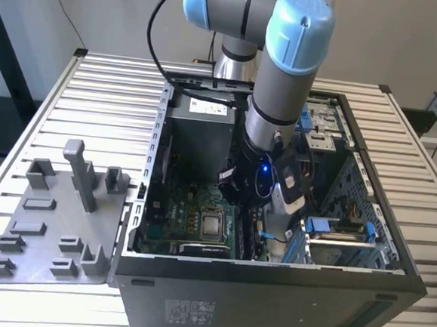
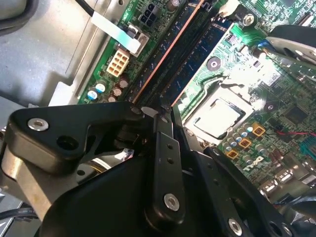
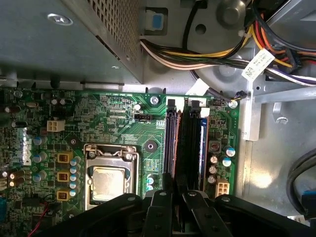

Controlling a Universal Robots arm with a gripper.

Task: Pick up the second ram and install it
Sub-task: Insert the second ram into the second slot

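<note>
1. We are hovering the gripper [image 3: 178, 197] over the board's [image 3: 113, 113] slots inside the case [image 1: 269, 289].
2. The ram [image 3: 190, 148] is sitting in its slot, apparently between the gripper's nearly closed fingers [image 2: 163, 148].
3. We are judging seating unconfirmed.

Bright, even daylight washed the slatted table [image 1: 48, 112]; the computer case [image 1: 268, 304] interior lay shadowed (glare whitened the motherboard [image 2: 256, 74]).

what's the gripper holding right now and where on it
Cannot be told. The gripper sits over the memory slots, but its fingertips are hidden.
</note>
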